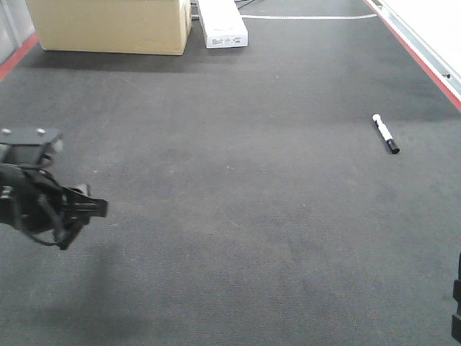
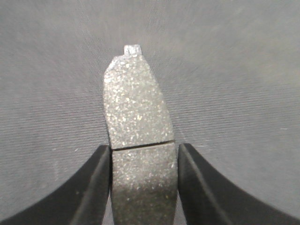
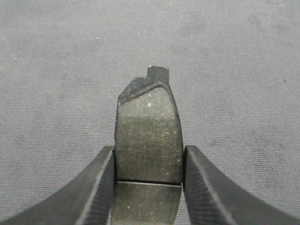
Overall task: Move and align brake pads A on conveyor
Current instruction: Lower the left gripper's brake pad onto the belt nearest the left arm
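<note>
In the left wrist view a speckled dark-grey brake pad (image 2: 138, 103) with a thin groove across it sticks out forward between the black fingers of my left gripper (image 2: 144, 147), which is shut on it over the conveyor (image 2: 243, 70). The right wrist view shows a second brake pad (image 3: 149, 122), darker and also grooved. My right gripper (image 3: 149, 149) is shut on it, with both fingers against its sides. In the front view my left gripper (image 1: 90, 209) hovers over the conveyor (image 1: 238, 180) at the left. Only a dark sliver of the right arm (image 1: 457, 303) shows at the lower right edge.
A white marker with a black cap (image 1: 385, 134) lies on the belt at the right. A cardboard box (image 1: 112, 25) and a white box (image 1: 223, 23) stand at the far end. Red edge strips (image 1: 425, 61) run along both sides of the belt.
</note>
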Controlling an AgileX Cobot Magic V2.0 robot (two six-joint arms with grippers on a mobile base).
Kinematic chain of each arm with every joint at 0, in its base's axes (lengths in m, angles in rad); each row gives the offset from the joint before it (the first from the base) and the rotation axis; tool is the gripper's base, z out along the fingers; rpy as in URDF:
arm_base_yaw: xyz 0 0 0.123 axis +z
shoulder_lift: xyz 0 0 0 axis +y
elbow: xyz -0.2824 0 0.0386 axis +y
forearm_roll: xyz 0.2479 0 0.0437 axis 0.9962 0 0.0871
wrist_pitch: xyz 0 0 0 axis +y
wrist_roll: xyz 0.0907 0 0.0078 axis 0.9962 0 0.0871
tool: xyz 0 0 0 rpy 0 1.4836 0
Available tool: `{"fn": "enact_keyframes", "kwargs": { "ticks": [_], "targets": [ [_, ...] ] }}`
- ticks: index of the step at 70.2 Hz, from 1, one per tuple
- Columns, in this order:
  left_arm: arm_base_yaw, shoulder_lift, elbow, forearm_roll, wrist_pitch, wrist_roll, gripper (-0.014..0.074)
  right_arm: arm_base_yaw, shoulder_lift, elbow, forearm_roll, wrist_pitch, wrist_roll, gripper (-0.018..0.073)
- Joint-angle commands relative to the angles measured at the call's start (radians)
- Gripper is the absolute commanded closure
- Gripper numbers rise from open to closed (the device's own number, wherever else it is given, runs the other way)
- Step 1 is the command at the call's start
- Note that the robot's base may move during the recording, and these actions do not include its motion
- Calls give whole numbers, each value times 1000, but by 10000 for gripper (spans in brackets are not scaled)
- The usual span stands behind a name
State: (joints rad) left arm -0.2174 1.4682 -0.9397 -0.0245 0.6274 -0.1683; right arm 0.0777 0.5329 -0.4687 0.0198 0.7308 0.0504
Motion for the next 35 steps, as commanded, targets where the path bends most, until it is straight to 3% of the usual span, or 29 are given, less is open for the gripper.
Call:
{"fn": "enact_keyframes", "kwargs": {
  "ticks": [1, 35],
  "targets": [
    [-3, 27, -48, -5, -72, -25, 577, -4, 3, -29, -6, -80, -4, 561],
    [-3, 206, -54, -5, -161, -88, 563, -4, 3, -29, -6, -80, -4, 561]
  ]
}}
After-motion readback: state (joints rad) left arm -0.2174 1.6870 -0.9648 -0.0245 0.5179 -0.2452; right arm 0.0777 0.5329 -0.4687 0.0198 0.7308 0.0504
